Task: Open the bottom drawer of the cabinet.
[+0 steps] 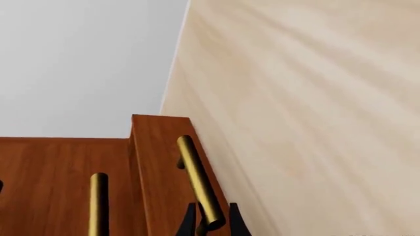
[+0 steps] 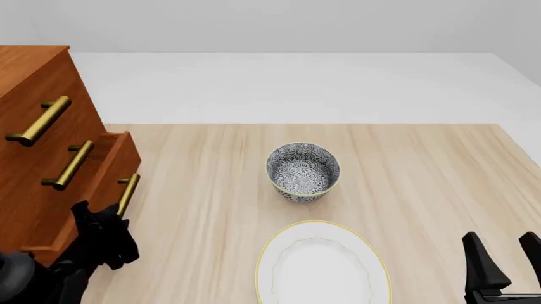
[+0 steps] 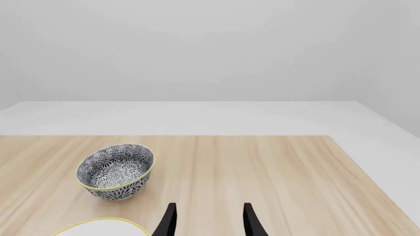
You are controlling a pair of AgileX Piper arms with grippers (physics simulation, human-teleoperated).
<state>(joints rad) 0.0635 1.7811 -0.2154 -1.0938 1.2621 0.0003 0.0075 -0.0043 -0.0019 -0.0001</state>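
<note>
Unlabelled wooden table [image 2: 422, 164]; left gripper [image 1: 208, 222] pinching bottom drawer [image 2: 114, 168] handle, right gripper [image 3: 207, 219] spread.

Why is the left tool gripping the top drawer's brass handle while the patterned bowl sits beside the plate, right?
Not the top one. The left tool is on the bottom drawer handle, as the front view shows. The bowl does sit beside the plate.
</note>
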